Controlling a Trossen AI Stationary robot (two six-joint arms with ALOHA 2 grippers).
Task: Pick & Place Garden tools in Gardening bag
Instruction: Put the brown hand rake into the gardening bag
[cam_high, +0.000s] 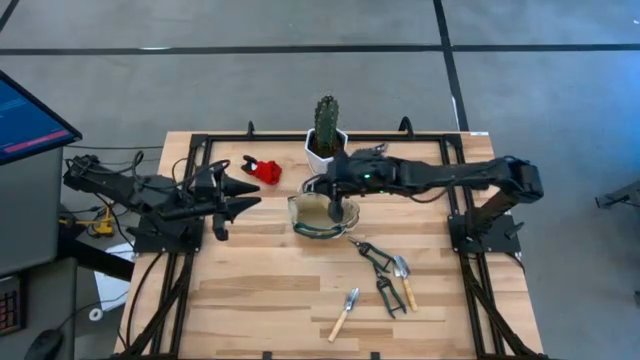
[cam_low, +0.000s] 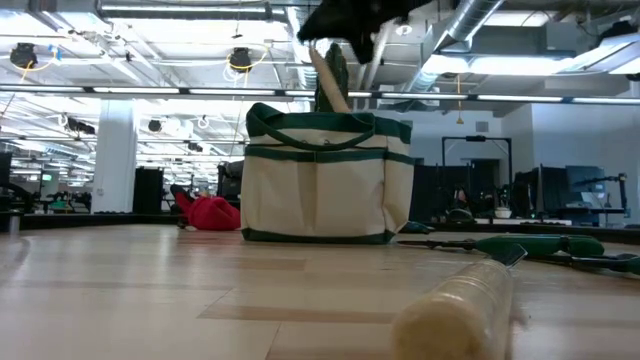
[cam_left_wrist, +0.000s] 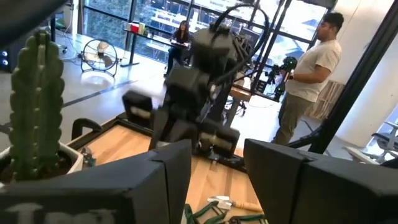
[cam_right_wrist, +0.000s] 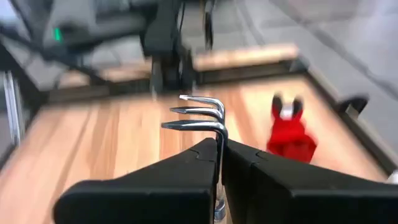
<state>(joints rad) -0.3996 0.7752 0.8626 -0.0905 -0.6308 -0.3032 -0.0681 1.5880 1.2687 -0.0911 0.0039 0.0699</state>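
Currently right gripper (cam_high: 338, 205) clamped on hand fork (cam_right_wrist: 202, 118) above gardening bag (cam_high: 323, 214) at tabletop centre. Left gripper (cam_high: 243, 193) idle near left edge, fingers apart. Most remaining tools (cam_high: 385, 275) toward front edge.

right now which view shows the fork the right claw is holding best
The right wrist view: the fork's three bent metal tines stand clear past the right claw, shut on its shaft. The low view shows only its pale handle dipping into the gardening bag. The high view hides it under the arm; the left wrist view misses it.
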